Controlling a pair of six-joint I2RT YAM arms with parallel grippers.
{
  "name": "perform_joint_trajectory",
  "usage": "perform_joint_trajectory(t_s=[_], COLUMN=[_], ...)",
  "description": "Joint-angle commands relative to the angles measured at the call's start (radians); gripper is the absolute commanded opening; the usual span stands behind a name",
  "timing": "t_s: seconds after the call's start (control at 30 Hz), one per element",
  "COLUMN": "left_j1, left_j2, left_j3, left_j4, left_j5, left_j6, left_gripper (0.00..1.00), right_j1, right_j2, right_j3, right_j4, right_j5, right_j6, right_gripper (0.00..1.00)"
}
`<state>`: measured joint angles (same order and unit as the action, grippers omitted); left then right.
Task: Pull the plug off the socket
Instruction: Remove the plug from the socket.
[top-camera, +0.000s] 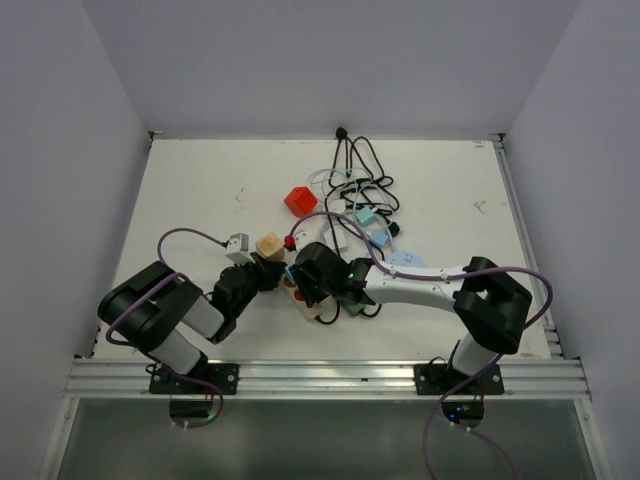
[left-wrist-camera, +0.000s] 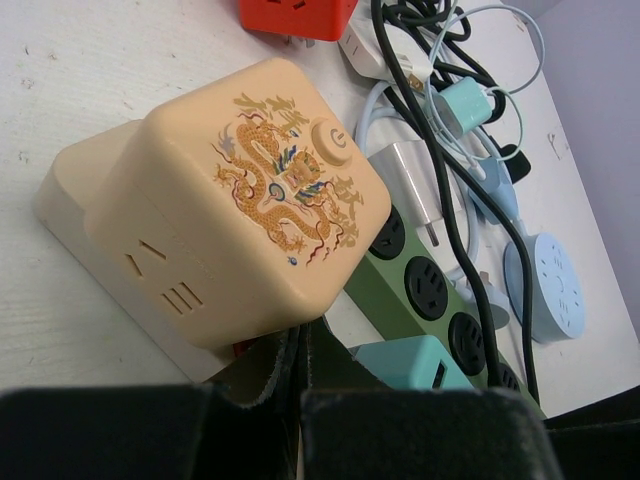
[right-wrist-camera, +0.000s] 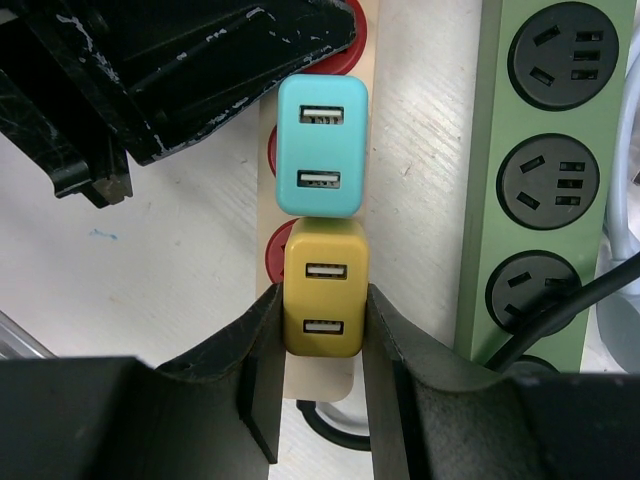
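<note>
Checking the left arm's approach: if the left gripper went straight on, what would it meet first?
Most likely the peach dragon-printed cube, just ahead of the shut left gripper; depth is unclear.

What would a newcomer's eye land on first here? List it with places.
The peach cube with a gold dragon print fills the left wrist view, beside a green power strip. In the right wrist view the right gripper clamps a yellow charger on a cream strip, a turquoise charger just beyond it. From above, tangled cables sprawl at the table's far middle.

Beige dragon cube (left-wrist-camera: 250, 200), red cube (top-camera: 300, 201), green power strip (right-wrist-camera: 495, 200)
</note>
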<state>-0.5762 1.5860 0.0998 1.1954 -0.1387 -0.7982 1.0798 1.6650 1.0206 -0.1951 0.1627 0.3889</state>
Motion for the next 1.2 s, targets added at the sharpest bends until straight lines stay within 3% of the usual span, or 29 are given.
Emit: perform_joint_trajectory(t_s=[0.0, 0.33, 0.5, 0.77, 0.93, 1.17], left_j1=[0.013, 0.013, 0.015, 0.019, 0.029, 0.029], left_j2=[0.051, 0.052, 0.061, 0.068, 0.077, 0.081], left_j3=[-0.068, -0.032, -0.026, -0.032, -0.037, -0.031], left_j4=[-0.238, -0.298, -0.306, -0.300, -0.292, -0.300], left_j5=[-0.059, -0.058, -0.058, -0.058, -0.052, -0.041], left_j6=[0.044, 0.056, 0.062, 0.050, 0.050, 0.059], left_gripper=[0.00, 0.00, 0.00, 0.00, 0.00, 0.00], right_j1=[0.009, 0.120, 0.117, -0.011, -0.008, 0.109], right_j2=[-0.021, 0.119, 0.087, -0.033, -0.013, 0.093], right_j3=[0.002, 0.183, 0.141, 0.003, 0.019, 0.174], right_j4=[-0.046, -0.283, -0.251, -0.083, -0.098, -0.251], right_j5=[-0.049, 0.257, 0.215, -0.097, -0.101, 0.141], right_j6=[0.019, -0.009, -0.007, 0.057, 0.039, 0.002], right_gripper=[0.00, 0.00, 0.00, 0.00, 0.01, 0.03])
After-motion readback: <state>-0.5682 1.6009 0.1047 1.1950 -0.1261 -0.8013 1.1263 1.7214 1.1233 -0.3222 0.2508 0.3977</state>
